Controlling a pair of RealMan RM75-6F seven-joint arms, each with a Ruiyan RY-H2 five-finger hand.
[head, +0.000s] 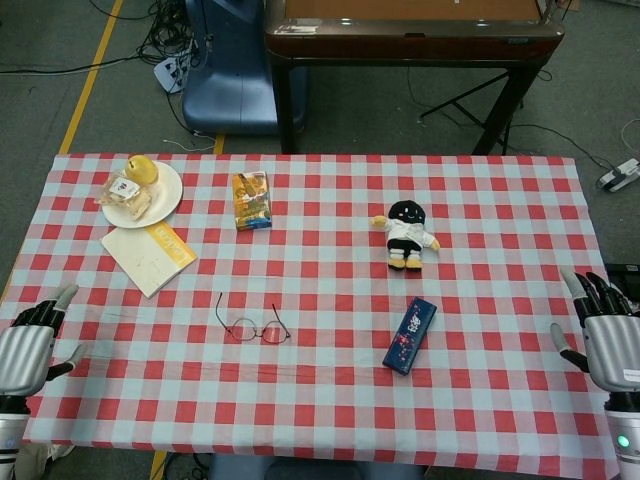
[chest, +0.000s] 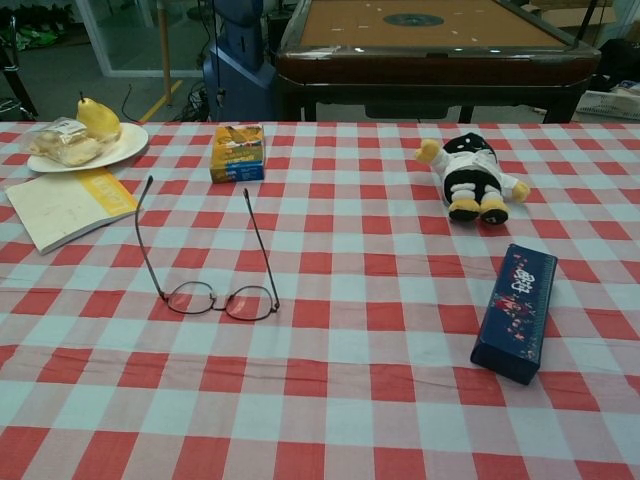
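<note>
Both hands idle at the near counter corners.
My left hand (head: 25, 352) and right hand (head: 610, 340) hover with fingers spread, holding nothing; glasses (head: 252, 326) and blue box (head: 410, 335) lie between them, plush doll (head: 407, 235) beyond.
</note>
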